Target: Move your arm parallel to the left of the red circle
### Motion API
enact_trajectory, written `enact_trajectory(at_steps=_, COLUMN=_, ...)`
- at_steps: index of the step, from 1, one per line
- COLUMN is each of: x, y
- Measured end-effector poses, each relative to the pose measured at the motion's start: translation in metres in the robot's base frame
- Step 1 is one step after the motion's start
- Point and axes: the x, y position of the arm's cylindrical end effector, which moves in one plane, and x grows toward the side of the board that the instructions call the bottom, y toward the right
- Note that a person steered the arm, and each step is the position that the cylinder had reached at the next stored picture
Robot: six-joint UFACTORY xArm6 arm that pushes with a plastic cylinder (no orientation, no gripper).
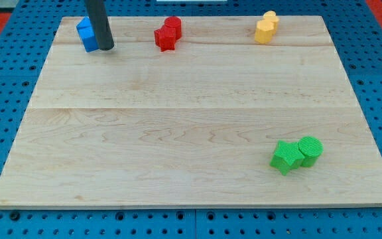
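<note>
In the camera view, my tip point(106, 48) is resting near the top-left corner of the wooden surface point(178, 119), touching or just beside the blue block point(85, 33), which is sitting on its left and is partly hidden by the rod. There are no jaws on this arm, only the rod, so there is nothing to call apart or together.

The red circle point(172, 26) is sitting near the top edge, somewhat left of centre, touching a red star-like block point(164, 39) that is lying just below and to its left. Two yellow blocks point(266, 28) are standing together further right along the top edge. A green star point(284, 157) and a green circle point(310, 149) are touching each other near the bottom-right corner.

As for progress, I judge the task nearly done: my tip is already lying to the left of the red circle and at roughly its level, though slightly nearer the bottom edge. Only a small shift toward the top edge looks to be left.
</note>
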Motion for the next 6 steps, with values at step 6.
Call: enact_trajectory(at_steps=6, x=-0.019, y=0.043)
